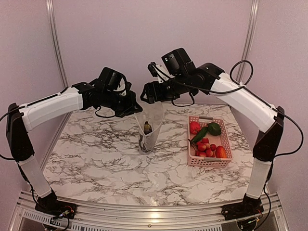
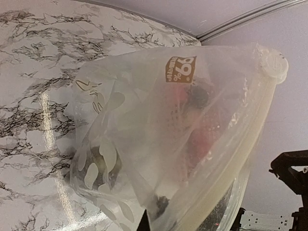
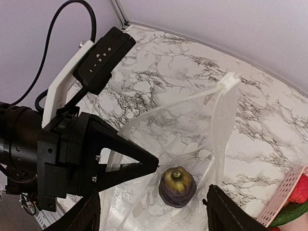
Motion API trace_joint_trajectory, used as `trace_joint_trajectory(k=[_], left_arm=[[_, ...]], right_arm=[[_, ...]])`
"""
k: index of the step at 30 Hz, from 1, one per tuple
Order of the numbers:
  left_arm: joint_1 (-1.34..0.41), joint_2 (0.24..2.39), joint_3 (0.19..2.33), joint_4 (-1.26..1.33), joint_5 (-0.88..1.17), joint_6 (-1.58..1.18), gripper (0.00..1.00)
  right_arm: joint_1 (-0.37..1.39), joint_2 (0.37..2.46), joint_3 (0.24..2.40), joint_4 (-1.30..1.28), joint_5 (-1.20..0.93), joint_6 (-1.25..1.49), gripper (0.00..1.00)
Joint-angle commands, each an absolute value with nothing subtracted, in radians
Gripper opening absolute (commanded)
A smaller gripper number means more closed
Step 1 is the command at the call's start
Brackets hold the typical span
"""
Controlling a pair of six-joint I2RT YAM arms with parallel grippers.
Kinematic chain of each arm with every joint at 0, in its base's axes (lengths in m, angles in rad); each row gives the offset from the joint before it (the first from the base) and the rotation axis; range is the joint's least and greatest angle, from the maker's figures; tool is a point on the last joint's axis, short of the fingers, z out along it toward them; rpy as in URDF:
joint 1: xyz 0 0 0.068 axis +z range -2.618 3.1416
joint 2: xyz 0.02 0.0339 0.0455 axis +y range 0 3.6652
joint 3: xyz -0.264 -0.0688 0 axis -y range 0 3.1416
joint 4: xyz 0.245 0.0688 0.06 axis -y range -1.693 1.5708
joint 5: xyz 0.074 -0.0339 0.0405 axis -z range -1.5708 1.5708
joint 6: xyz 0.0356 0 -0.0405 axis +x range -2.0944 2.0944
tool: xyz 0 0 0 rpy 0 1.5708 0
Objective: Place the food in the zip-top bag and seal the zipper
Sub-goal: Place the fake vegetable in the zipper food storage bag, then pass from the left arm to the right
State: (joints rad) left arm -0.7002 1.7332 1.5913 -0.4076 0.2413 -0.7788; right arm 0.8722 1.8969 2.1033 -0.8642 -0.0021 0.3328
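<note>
The zip-top bag (image 1: pixel 155 119) stood upright on the marble table (image 1: pixel 96 159), to the left of the pink basket (image 1: pixel 210 163) and a little apart from it. Its mouth was open at the top. One piece of food, the purple eggplant (image 3: pixel 177 186), lay at the bottom of the bag. The other food was in the basket: a red tomato (image 1: pixel 194 127), a green pepper (image 1: pixel 214 128), a cucumber (image 1: pixel 199 135), strawberries (image 1: pixel 205 147) and an orange carrot (image 1: pixel 221 152).

The right wrist view and the top view looked down into the bag and showed the eggplant's green cap. Only the left wrist view showed the zipper (image 2: pixel 240 144) close up, a thick whitish strip along the bag's edge, and a brown label (image 2: pixel 181 70) on the plastic. Only the top view showed the whole basket.

The left gripper (image 3: pixel 152 164) reached in from the side away from the basket. Its fingers were pressed together on the bag's edge near the top. The right gripper (image 3: pixel 151 192) hung over the bag's mouth and pointed left and slanted down. Its fingers were wide apart, one on each side of the bag. Both arms were stretched out high over the table, and their wrists nearly met above the bag.
</note>
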Motion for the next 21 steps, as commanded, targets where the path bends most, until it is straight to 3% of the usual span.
trace_joint_trajectory(k=[1,12,14,19,21], left_arm=[[-0.701,1.704,1.601,-0.396,0.221,-0.769,0.00],[-0.701,1.688,1.585,-0.399,0.224,-0.749,0.00],[-0.701,1.688,1.586,-0.400,0.225,-0.744,0.00],[-0.701,1.683,1.592,-0.430,0.210,-0.726,0.01],[-0.701,1.678,1.592,-0.445,0.198,-0.716,0.03]], right_arm=[[0.861,1.877,2.172,-0.874,-0.005,0.342,0.73],[0.856,1.856,2.009,-0.908,0.079,0.357,0.62],[0.854,1.870,1.994,-0.918,0.083,0.368,0.51],[0.842,1.879,1.976,-0.909,0.065,0.400,0.10],[0.833,1.876,1.961,-0.894,0.040,0.414,0.03]])
